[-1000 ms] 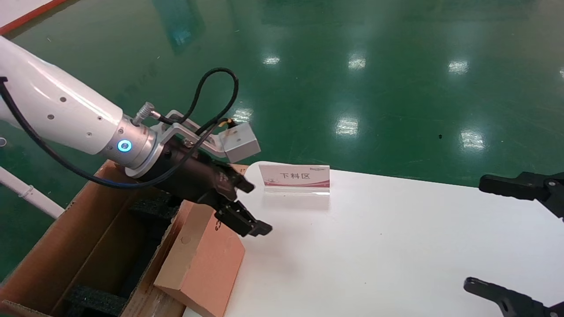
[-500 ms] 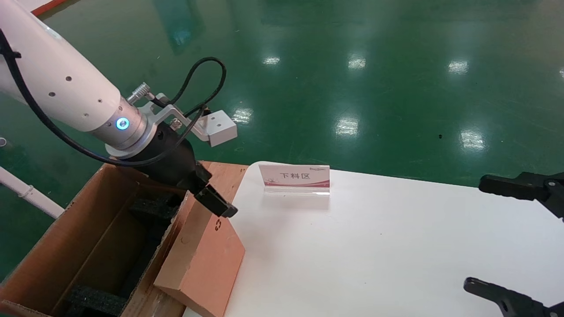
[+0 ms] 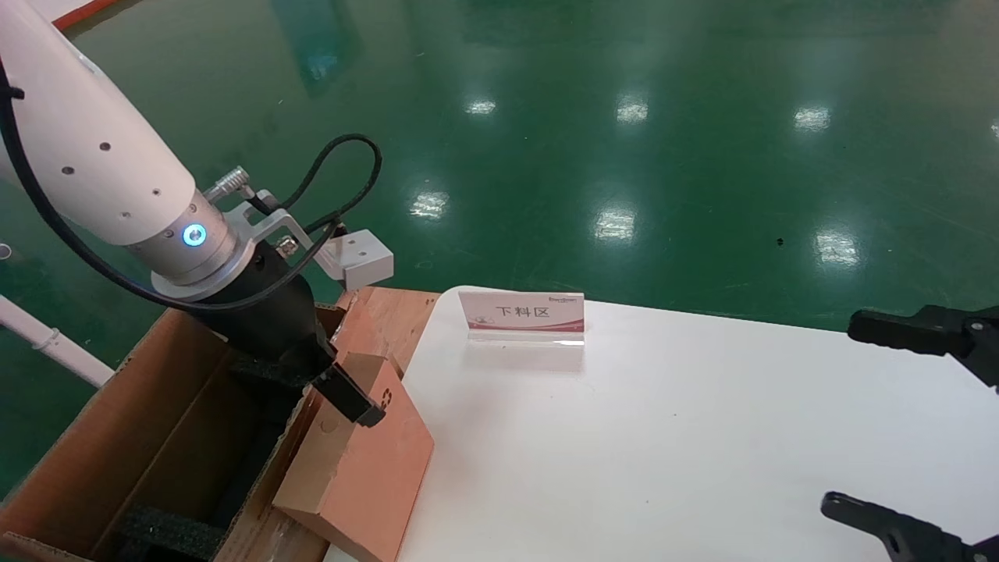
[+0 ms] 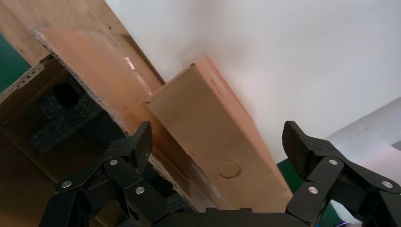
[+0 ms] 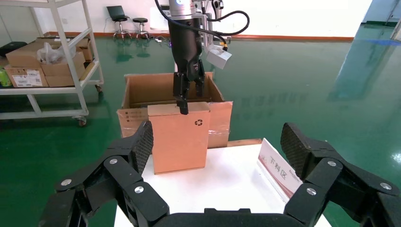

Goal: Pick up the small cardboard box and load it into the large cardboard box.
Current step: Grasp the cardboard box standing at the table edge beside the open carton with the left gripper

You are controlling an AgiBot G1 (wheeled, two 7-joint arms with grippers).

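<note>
At the far left the large cardboard box [image 3: 148, 437] stands open with black foam blocks [image 3: 168, 531] inside, and the left gripper [image 3: 347, 390], its jaws spread wide and holding nothing, straddles the upper edge of the small cardboard box [image 3: 363, 460], which leans tilted against the carton's wall with its lower edge on the white table [image 3: 663, 437]. This looks like the approach to the grasp: next the jaws likely need to settle lower over that edge and clamp it before lifting the box over the wall. Far right, the right gripper [image 3: 897, 429] is parked over the table, spread and empty.

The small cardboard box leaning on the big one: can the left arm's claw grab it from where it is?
Probably yes. The left gripper is open and astride the top edge of the small cardboard box, with nothing between them. The large cardboard box sits close on its left.
</note>
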